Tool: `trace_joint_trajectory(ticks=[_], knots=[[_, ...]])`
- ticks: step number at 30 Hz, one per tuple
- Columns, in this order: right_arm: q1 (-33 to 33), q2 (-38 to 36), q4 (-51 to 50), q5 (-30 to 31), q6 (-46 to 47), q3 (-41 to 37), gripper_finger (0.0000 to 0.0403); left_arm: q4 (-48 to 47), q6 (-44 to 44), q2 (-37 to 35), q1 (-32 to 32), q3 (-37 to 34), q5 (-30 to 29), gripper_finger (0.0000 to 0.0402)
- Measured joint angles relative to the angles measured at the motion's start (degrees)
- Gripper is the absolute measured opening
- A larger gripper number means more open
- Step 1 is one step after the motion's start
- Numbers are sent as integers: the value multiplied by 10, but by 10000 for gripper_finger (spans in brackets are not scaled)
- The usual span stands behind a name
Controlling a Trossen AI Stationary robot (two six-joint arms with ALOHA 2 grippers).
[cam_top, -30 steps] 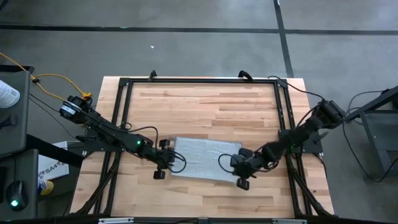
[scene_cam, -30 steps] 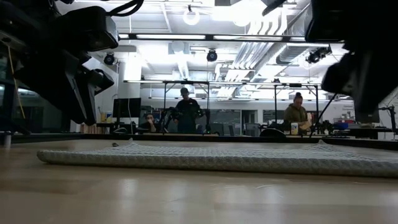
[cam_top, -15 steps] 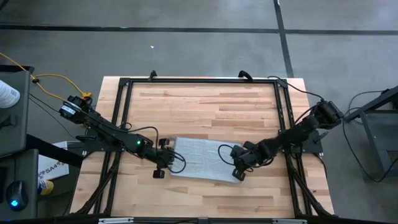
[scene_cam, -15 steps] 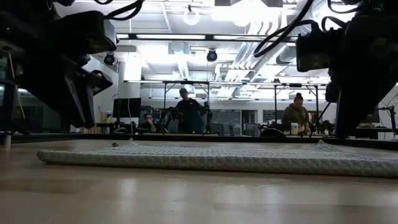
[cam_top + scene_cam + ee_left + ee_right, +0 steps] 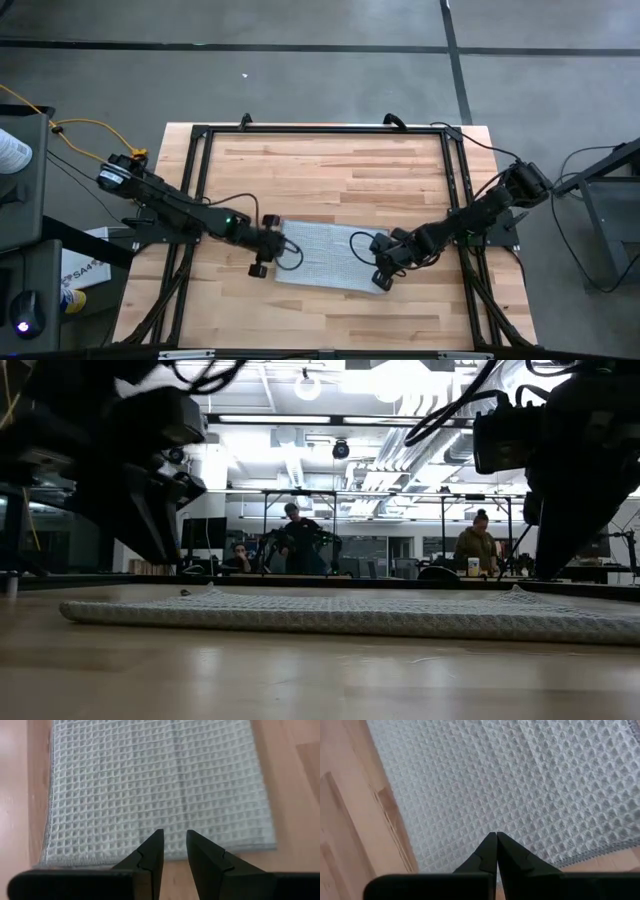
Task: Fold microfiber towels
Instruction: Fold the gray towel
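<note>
High view, one item on the wooden table [image 5: 330, 165]: a microfiber towel [image 5: 325, 254], light grey-blue, waffle-textured, lying flat as a wide strip on the near half of the tabletop, roughly midway between left and right. Its long axis runs left to right, slightly skewed. From the low view it reads as a thin, flat layer with a rounded left edge; a grey stitched hem shows along one edge in the right wrist view.

Left gripper [image 5: 268, 247]: at the towel's left end, just above the cloth edge. Fingers [image 5: 150, 854] stand a narrow gap apart, pointing at the towel, with nothing between them.

Right gripper [image 5: 380, 278]: at the towel's right end, near edge, over the cloth. Fingers [image 5: 489, 851] pressed together, tips meeting over the weave; whether they pinch any fabric cannot be told.

Both dark arms reach in from the table's left and right sides, trailing black cables.

Surroundings: black metal frame [image 5: 320, 129] bordering the tabletop; grey floor beyond; yellow cable [image 5: 75, 127] at far left. Low view, background: a lit workshop with ceiling lights, a standing person [image 5: 300, 538] and two seated persons behind the far table edge.
</note>
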Motion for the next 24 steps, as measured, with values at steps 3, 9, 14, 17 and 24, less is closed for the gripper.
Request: trace_joint_trajectory(ticks=[3, 9, 14, 17, 24], knots=[[0, 0, 9, 0, 0, 0, 2, -2, 14, 5, 25, 0, 27, 84], [0, 0, 9, 0, 1, 0, 2, 19, 29, 17, 43, 0, 53, 84], [0, 9, 5, 0, 4, 0, 2, 18, 29, 25, 43, 0, 53, 84], [0, 25, 7, 0, 8, 0, 2, 11, 29, 36, 43, 0, 51, 84], [0, 43, 16, 4, 10, 1, 2, 25, 29, 56, 43, 0, 51, 84]])
